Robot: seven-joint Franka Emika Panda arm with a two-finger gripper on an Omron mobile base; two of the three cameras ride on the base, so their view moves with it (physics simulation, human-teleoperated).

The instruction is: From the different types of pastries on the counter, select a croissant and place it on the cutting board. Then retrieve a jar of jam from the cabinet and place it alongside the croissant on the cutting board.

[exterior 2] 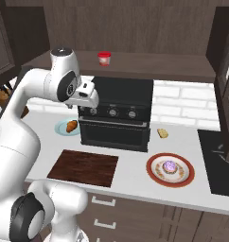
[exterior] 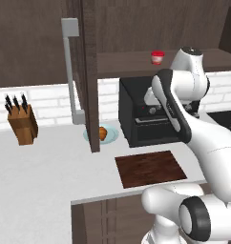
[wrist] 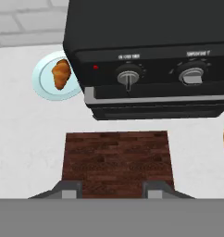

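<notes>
Golden-brown croissant on blue plate, long axis toward the wall, pincer open, empty.

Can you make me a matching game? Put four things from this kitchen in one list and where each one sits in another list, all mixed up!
Things:
1. small golden-brown croissant
2. round pink-purple frosted pastry
3. small red-lidded jam jar
4. flat dark reddish-brown wooden cutting board

Places:
A. on the open wooden cabinet shelf above the black oven
B. on the off-white counter, in front of the oven
C. on the round pale blue plate
D. on the round red-rimmed plate

Pairs: 1-C, 2-D, 3-A, 4-B
</notes>
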